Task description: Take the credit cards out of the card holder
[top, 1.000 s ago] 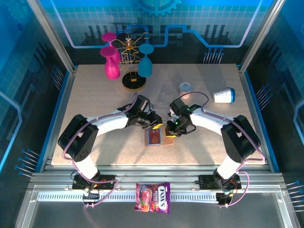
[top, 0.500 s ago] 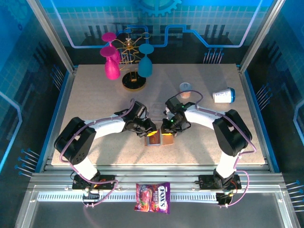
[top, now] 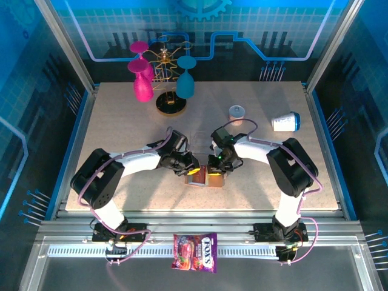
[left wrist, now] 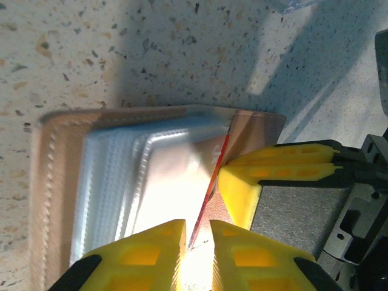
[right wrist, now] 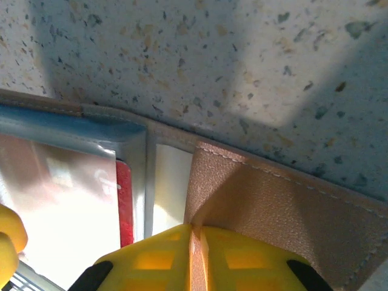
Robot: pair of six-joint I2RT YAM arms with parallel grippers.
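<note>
One wallet (top: 213, 180) lies open on the table (top: 121, 127), nearer the arms than the rack (top: 168, 100) and slightly right of it, pockets up, long axis running left to right. One red card (right wrist: 123, 203) shows as a thin strip by the fold, its length crossing the wallet's. Two grippers meet there: the left gripper (left wrist: 198, 229) is parted near the card's edge, and the right gripper (right wrist: 193, 233) is clenched on the tan flap. The rack carries three goblets (top: 143, 88), two pink and one teal. Two cups (top: 236, 112) sit right of the rack, one upright and one tipped. One candy bag (top: 195, 251) lies far nearer than the rack, off the table
</note>
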